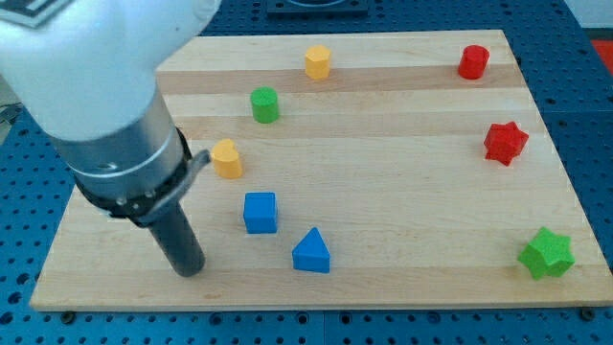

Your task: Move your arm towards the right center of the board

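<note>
My tip (189, 271) rests on the wooden board (383, 240) near its bottom left corner. The blue cube (260, 212) lies just to the tip's upper right, and the blue triangular block (311, 251) a little farther right. A yellow block (227, 158) sits above the tip, beside the arm's body. The right side of the board holds a red star block (505, 143) at mid height, a red cylinder (473, 61) near the top right, and a green star block (547, 253) near the bottom right.
A green cylinder (264, 104) and a yellow hexagonal block (318, 61) sit in the upper middle. The arm's large white and grey body (86, 86) covers the board's upper left. A blue perforated surface (589, 115) surrounds the board.
</note>
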### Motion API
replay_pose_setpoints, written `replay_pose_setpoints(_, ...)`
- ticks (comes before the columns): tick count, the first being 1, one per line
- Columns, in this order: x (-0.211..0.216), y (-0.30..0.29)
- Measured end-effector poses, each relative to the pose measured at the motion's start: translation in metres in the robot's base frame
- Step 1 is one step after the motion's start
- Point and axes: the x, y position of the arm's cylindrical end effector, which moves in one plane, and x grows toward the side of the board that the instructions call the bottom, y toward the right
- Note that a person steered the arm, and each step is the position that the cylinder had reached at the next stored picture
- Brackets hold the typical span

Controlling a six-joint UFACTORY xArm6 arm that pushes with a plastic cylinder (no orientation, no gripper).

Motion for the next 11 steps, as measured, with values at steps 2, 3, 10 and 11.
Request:
replay_pose_setpoints(2,0.028,0.032)
replay_pose_setpoints(3,0.028,0.065)
replay_pose_setpoints(10,-0.128,0.28)
replay_pose_setpoints(11,-0.145,0.291)
